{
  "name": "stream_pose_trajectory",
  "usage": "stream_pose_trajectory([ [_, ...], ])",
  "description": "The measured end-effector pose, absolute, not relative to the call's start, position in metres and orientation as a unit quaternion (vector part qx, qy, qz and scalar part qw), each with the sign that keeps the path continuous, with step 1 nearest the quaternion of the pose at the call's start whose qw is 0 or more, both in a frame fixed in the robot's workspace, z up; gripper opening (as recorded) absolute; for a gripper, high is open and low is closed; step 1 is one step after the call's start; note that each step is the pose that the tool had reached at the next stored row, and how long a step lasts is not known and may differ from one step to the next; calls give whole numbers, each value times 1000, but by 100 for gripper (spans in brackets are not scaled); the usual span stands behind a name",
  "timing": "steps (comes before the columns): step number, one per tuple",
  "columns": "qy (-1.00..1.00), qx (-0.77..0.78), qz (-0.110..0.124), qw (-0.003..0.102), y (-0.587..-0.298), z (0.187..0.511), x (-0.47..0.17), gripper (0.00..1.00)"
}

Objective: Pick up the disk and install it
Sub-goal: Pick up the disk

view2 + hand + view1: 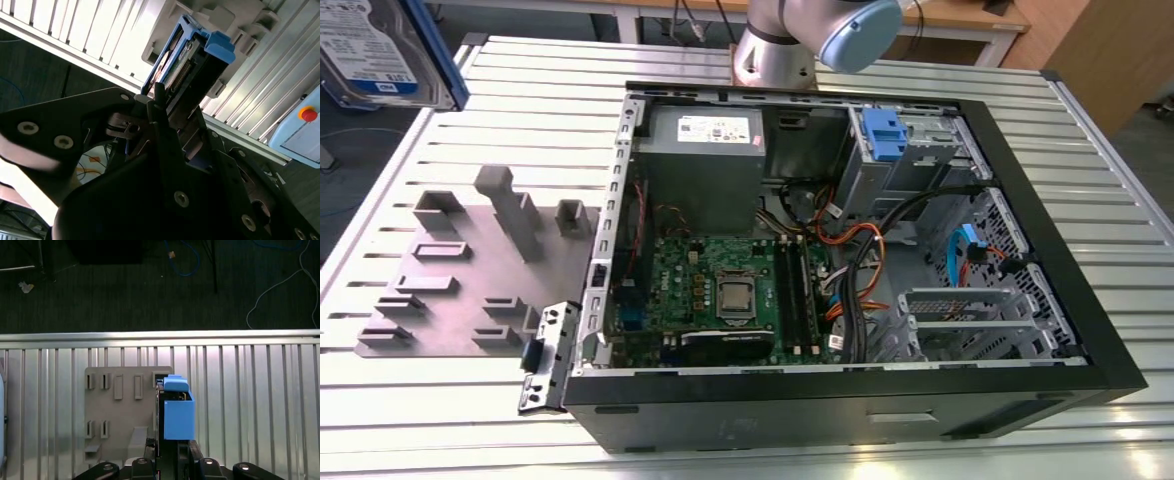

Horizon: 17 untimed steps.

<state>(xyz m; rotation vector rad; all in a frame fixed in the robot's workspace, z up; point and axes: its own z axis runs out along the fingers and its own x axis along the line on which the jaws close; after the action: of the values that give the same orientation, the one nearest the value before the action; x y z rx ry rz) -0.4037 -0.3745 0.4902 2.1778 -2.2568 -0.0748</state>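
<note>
The disk (374,48) hangs high at the exterior view's upper left, its white-and-blue label facing the camera and a blue rail along its edge. In both wrist views my gripper (172,452) (172,107) is shut on the disk (178,415) (200,55), which stands on edge between the dark fingers (159,97) with its blue plastic end pointing away from the wrist. In the first wrist view it sits above the grey fixture plate (120,410), lifted clear of the slots.
An open black computer case (1107,330) lies on the slatted aluminium table (520,90). Inside are a motherboard (720,290), a grey power supply (704,130) and a drive bay with a blue-fronted unit (883,135). A pendant with a red button (308,114) lies nearby.
</note>
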Motion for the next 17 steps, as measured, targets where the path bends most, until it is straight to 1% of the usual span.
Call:
stream_pose_trajectory([
  [8,-719,694,-24,2,-375,490,-390,35],
  [17,-719,694,-24,2,-375,490,-361,35],
])
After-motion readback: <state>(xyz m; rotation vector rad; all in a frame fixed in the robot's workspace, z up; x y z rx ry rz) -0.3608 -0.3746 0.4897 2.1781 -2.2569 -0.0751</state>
